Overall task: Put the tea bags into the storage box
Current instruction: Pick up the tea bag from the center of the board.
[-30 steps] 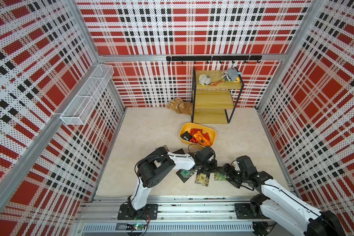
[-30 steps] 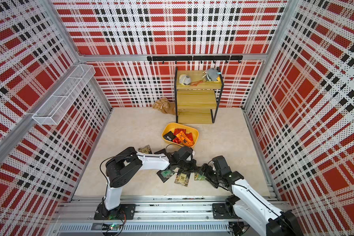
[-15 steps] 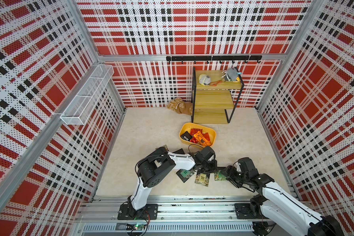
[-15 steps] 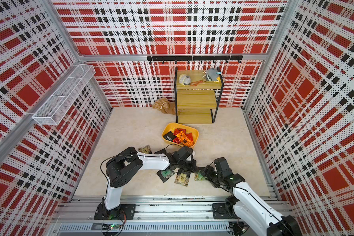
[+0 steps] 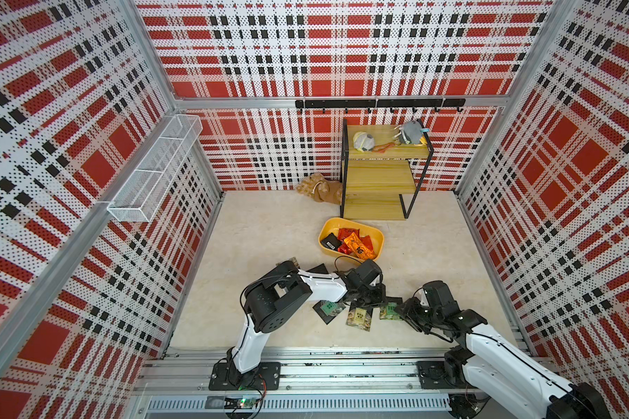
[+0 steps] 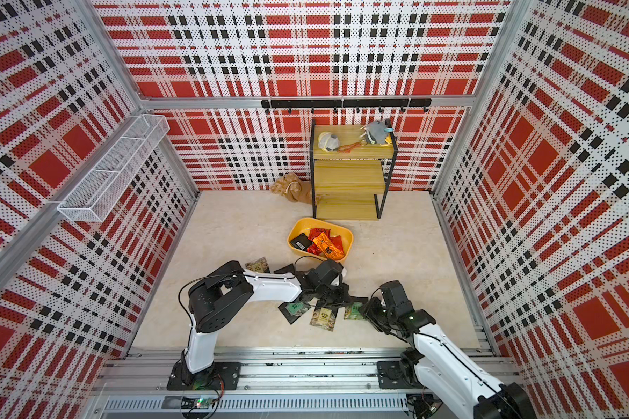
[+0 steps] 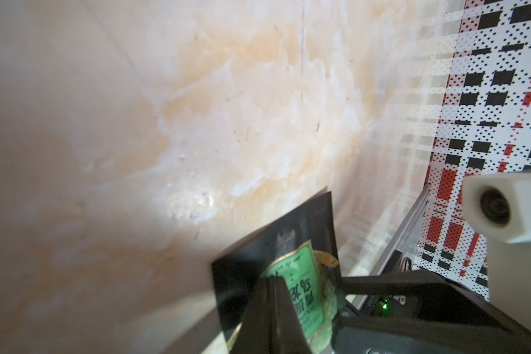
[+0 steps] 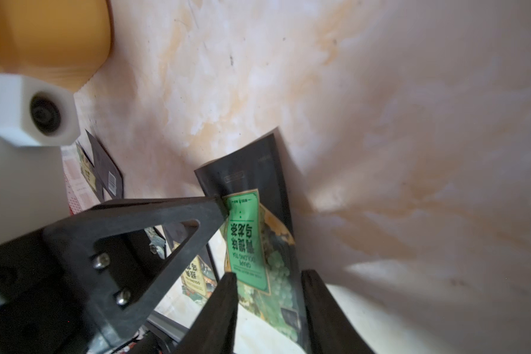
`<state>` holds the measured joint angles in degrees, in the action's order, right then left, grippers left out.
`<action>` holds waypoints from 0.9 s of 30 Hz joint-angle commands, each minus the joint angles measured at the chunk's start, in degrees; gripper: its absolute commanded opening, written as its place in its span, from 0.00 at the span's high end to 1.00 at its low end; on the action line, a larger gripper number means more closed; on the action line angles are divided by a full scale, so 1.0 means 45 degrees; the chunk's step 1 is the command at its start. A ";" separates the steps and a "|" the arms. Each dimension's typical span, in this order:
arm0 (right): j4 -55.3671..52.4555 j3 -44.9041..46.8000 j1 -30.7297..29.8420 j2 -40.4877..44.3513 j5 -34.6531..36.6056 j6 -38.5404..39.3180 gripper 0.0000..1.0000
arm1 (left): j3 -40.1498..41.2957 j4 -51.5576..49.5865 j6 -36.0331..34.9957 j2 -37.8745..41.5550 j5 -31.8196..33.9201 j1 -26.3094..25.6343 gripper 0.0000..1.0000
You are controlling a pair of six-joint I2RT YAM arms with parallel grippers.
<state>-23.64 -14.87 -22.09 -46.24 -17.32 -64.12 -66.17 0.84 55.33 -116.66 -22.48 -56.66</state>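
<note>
tea bags lie partly in the yellow storage box and partly loose on the floor, where my left pincer is clamped on a green-labelled black sachet tilted off the floor, my right pincer open astride its free end.
</note>
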 commanded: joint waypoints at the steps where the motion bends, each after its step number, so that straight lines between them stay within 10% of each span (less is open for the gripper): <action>1: 0.0190 0.0035 0.0062 -0.0006 0.0021 -0.0005 0.66 | -0.0259 -0.0090 -0.0023 -0.0293 -0.0131 0.0002 0.92; 15: -0.0025 -0.0210 0.0054 -0.0262 0.0006 0.0192 1.00 | -0.0002 0.0396 0.0086 0.0015 -0.0269 0.0200 0.77; 27: -0.1446 -0.2885 0.0036 -0.0389 0.0518 0.1042 1.00 | -0.0894 -0.1007 -0.0886 0.2752 -0.0190 0.1941 0.67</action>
<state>-28.64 -23.83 -22.09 -46.98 -16.34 -61.71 -68.84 -0.58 54.11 -110.39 -24.73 -49.80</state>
